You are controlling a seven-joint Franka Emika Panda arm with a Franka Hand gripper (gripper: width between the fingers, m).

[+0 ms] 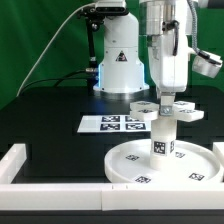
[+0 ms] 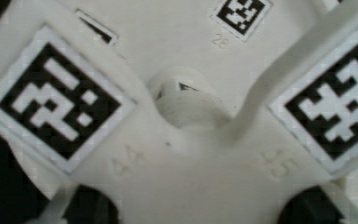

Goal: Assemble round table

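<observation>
The large round disc lies flat on the black table at the front right of the exterior view. The short cylindrical leg stands upright on its central hub. The small cross-shaped foot sits on top of the leg, its tagged arms spreading sideways. My gripper comes straight down onto the foot. In the wrist view the foot fills the picture with a tag on either side. My gripper has its dark fingertips in opposite notches between the arms, shut on the foot.
The marker board lies flat on the table behind the disc. Long white border rails run along the table's front and at the exterior view's left. The arm's white base stands at the back.
</observation>
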